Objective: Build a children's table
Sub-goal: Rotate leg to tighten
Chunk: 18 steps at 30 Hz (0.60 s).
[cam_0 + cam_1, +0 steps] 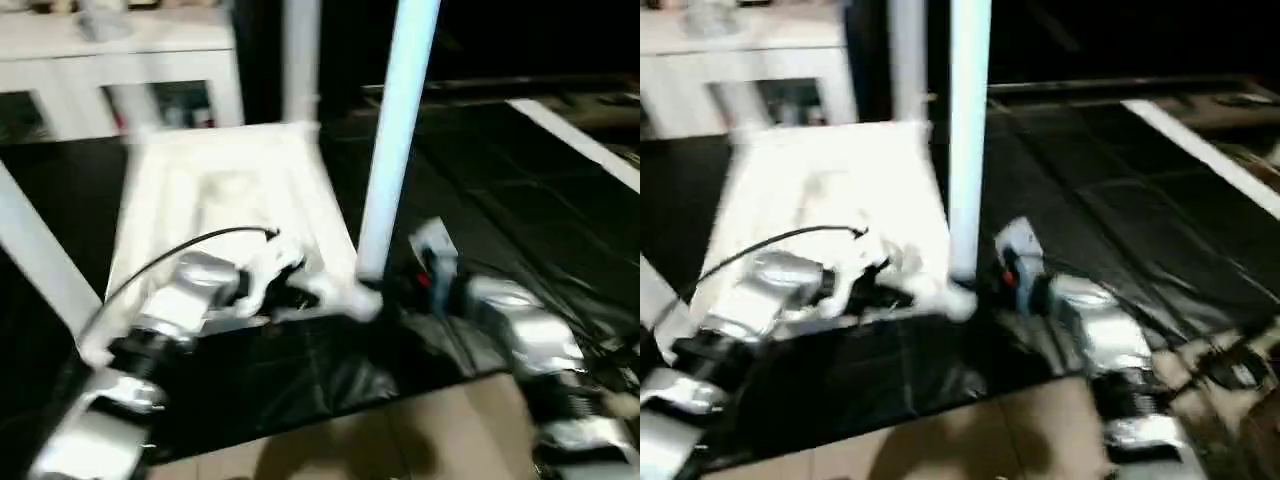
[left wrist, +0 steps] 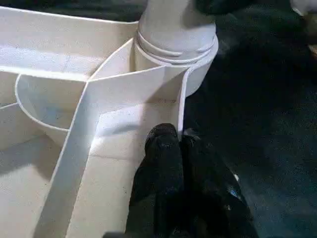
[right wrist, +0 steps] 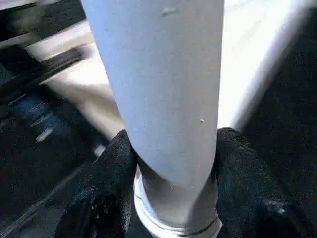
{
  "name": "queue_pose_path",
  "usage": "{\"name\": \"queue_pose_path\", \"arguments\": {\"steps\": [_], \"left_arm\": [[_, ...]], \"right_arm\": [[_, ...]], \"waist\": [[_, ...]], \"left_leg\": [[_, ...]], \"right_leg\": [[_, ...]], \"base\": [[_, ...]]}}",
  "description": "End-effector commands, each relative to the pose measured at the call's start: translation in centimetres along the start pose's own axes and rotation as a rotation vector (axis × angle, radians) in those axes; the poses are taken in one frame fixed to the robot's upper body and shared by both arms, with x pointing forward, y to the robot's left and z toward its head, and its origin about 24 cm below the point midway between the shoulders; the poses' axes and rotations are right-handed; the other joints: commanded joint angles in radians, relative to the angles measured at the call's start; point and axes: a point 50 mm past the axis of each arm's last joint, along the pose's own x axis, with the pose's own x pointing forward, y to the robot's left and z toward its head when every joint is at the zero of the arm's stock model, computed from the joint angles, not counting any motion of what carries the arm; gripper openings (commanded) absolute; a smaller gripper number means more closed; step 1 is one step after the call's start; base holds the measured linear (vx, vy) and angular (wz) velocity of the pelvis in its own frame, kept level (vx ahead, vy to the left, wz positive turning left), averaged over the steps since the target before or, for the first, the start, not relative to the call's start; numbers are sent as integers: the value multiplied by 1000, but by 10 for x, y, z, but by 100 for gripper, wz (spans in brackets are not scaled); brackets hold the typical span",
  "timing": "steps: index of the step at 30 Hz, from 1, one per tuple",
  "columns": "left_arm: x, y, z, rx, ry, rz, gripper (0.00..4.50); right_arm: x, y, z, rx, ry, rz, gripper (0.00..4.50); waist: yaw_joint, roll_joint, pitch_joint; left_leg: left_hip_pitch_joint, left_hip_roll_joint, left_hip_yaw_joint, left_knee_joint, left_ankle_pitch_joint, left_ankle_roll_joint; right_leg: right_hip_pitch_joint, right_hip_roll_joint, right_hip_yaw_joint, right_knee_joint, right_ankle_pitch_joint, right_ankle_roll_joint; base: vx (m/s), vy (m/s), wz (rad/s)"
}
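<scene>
The children's table lies upside down on black sheeting, its white ribbed top (image 1: 220, 190) facing up. One white leg (image 1: 395, 140) stands in the near right corner socket (image 2: 178, 54), another leg (image 1: 300, 60) rises at the far corner, and a third (image 1: 40, 260) slants at the left. My left gripper (image 2: 181, 141) is shut on the top's thin rim wall just beside that socket. My right gripper (image 3: 171, 163) is closed around the base of the near right leg, a black finger (image 3: 116, 168) pressed against each side.
A white cabinet with glass doors (image 1: 120, 70) stands behind the table. Black sheeting (image 1: 500, 200) covers the work table, with a white strip (image 1: 580, 140) at the far right. Tan tiled floor shows along the near edge between my forearms.
</scene>
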Motion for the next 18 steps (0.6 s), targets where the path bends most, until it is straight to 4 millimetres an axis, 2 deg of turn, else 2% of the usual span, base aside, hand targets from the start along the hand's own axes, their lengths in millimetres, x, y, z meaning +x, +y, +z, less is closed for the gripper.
{"name": "queue_pose_path", "arguments": {"steps": [1, 2, 3, 4, 5, 7, 9, 10, 13, 14, 16, 18], "left_arm": [[23, -11, 40, 30, -131, 11, 0], [25, -11, 42, 22, -137, 25, 0], [30, -12, 46, 9, -143, 55, 0], [32, -12, 48, -1, -149, 71, 0], [34, -12, 49, -6, -152, 78, 0], [36, -14, 52, -9, -165, 83, 0], [36, -15, 54, -14, -174, 82, 0], [36, -16, 54, -18, -174, 85, 0], [32, -14, 51, -16, -165, 97, 0], [30, -12, 50, -10, -161, 98, 0], [30, -12, 50, -10, -161, 98, 0], [30, -12, 50, -10, -161, 98, 0]], "right_arm": [[39, 34, -5, 52, 47, 72, 196], [42, 34, -4, 59, 47, 52, 196], [52, 37, 1, 43, 37, 5, 196], [56, 38, 4, 38, 31, -20, 195], [59, 39, 6, 37, 27, -35, 195], [64, 39, 11, 40, 15, -80, 195], [65, 38, 14, 40, 9, -83, 195], [65, 38, 14, 44, 7, -79, 227], [61, 38, 12, 34, -4, -43, 227], [58, 37, 11, 24, -4, -30, 267], [58, 37, 11, 24, -4, -30, 270], [58, 37, 11, 24, -4, -30, 293]], "waist": [[4, -1, -63], [-6, -1, -62], [-9, 2, -65], [-16, 2, -63], [-16, 3, -67], [-19, 4, -71], [-18, 3, -75], [-16, 1, -76], [-12, 1, -80], [-10, 2, -81], [-9, 2, -80], [-9, 3, -76]], "left_leg": [[0, 5, -7, -63, -246, 10], [-3, 2, -9, -61, -253, 11], [1, 3, -9, -59, -257, 18], [-3, 3, -11, -62, -252, 22], [-3, 5, -12, -62, -248, 23], [-9, 11, -14, -67, -217, 28], [-9, 16, -12, -68, -180, 42], [-9, 16, -8, -66, -156, 51], [-11, 16, -5, -64, -108, 69], [-11, 17, -4, -63, -84, 77], [-10, 17, -2, -64, -78, 86], [-8, 19, -1, -66, -107, 83]], "right_leg": [[49, -70, 31, -116, -583, -36], [51, -69, 27, -120, -594, -32], [48, -70, 27, -122, -588, -30], [50, -69, 26, -122, -572, -33], [52, -70, 27, -119, -555, -37], [56, -70, 35, -106, -475, -63], [58, -69, 46, -88, -358, -111], [59, -69, 51, -81, -303, -135], [65, -70, 55, -68, -219, -174], [66, -71, 57, -63, -180, -187], [66, -70, 58, -61, -159, -198], [66, -71, 57, -67, -198, -196]], "base": [[0, 0, 0], [0, 0, 0], [0, 0, 0], [0, 0, 0], [0, 0, 0], [0, 0, 0], [0, 0, 0], [50, 1, 2], [0, 0, 0], [0, 0, 0], [0, 0, 0], [0, 0, 0]]}}
